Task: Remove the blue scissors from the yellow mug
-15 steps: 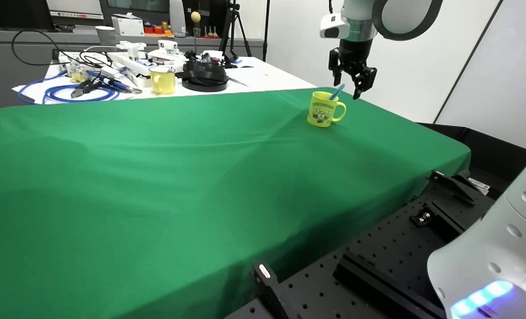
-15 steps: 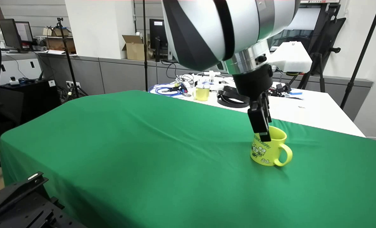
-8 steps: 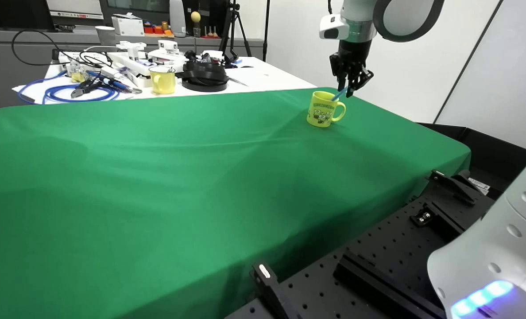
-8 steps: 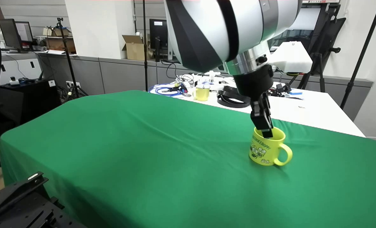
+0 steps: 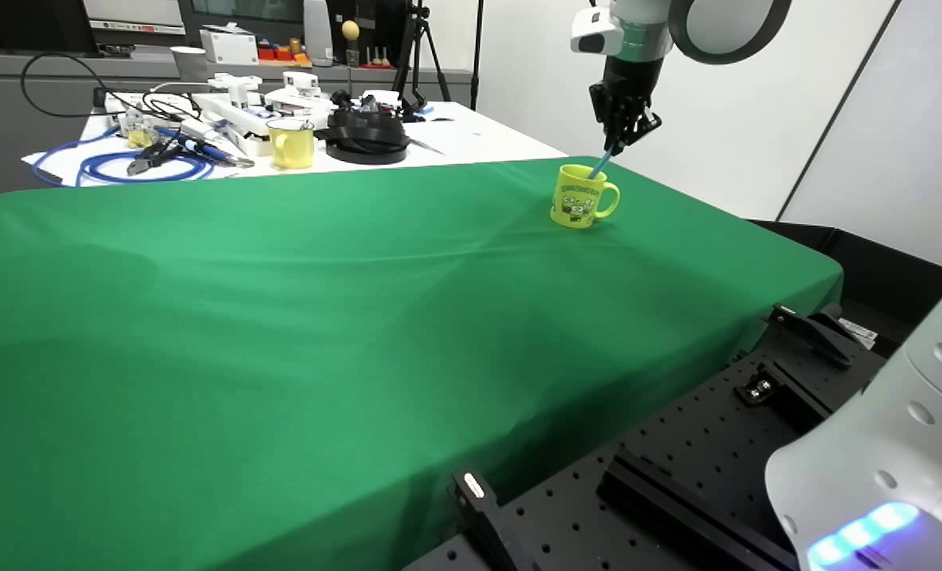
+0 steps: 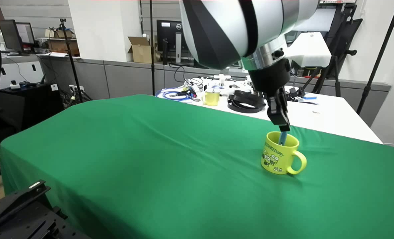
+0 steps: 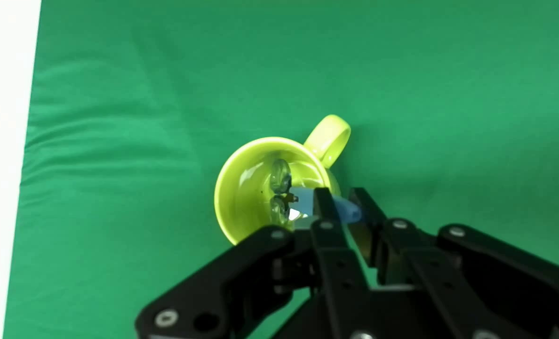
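Note:
The yellow mug (image 7: 235, 188) stands upright on the green cloth, its handle and dark marking visible in both exterior views. From its mouth the blue scissors (image 6: 283, 138) lean up and out, their lower part still inside the mug. My gripper (image 7: 343, 202) is just above the mug's rim, shut on the upper end of the scissors. A blue tip shows between the black fingers in the wrist view, where the left finger covers part of the scissors. Greenish see-through rounded shapes (image 7: 280, 176) show inside the mug; I cannot tell what they are.
Behind the cloth, a white table (image 5: 503, 135) holds a paler yellow mug (image 5: 292, 147), blue cables (image 5: 146, 168) and a black coil (image 5: 365, 139). A perforated black base plate (image 5: 677, 476) borders the cloth near the arm's base.
The fingers have come together on the scissors. Over the last half second the gripper has risen a little and more blue shows above the rim. The mug has stayed in place.

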Robot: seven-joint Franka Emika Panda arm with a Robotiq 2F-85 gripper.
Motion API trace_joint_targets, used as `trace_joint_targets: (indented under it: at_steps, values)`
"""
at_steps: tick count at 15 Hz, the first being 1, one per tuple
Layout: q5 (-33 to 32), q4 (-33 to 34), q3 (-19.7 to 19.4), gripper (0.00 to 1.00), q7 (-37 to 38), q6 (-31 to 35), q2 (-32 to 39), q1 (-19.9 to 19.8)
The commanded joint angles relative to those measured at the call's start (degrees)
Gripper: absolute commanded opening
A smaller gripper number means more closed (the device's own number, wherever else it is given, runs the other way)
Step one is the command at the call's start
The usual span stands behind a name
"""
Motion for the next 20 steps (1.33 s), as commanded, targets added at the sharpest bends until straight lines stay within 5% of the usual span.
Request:
trace_joint_targets:
  at_steps: [1,10,20]
  values:
    - [0.51,1.64,0.61,0.02,2.83,-3.24,-1.07,0.05]
    - [13.28,5.60,5.04,0.02,0.92,-19.49,-6.95,3.44]
    - [16.95,13.24,6.68,0.02,-0.40,-29.88,-10.44,5.80]
